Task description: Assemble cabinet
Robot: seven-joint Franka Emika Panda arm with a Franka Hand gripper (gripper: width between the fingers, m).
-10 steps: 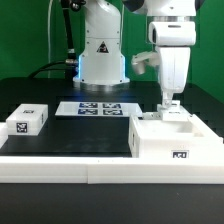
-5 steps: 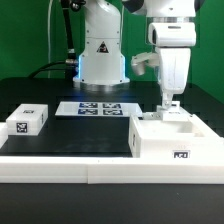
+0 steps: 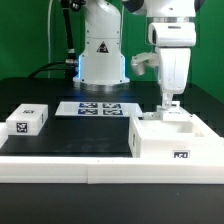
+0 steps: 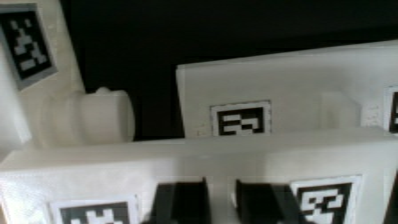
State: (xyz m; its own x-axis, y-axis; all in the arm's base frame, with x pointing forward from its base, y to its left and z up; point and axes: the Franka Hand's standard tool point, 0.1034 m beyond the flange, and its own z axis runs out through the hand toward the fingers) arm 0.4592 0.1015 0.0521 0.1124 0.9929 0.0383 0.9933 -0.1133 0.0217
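The cabinet (image 3: 172, 142) is a large white box with a marker tag on its front, standing on the black table at the exterior view's right. My gripper (image 3: 170, 106) points straight down at a separate white part by the cabinet. In the wrist view my gripper (image 4: 222, 205) has its two dark fingers (image 4: 180, 203) close together, with a thin white strip of that part (image 4: 267, 85) between them. Tags lie on the white surface on either side of the fingers. The jaws look shut on that part.
A small white tagged block (image 3: 27, 121) lies at the exterior view's left. The marker board (image 3: 98, 108) lies flat in front of the white robot base (image 3: 102, 55). A white raised border (image 3: 100, 170) runs along the front. A white round knob (image 4: 107, 115) shows in the wrist view.
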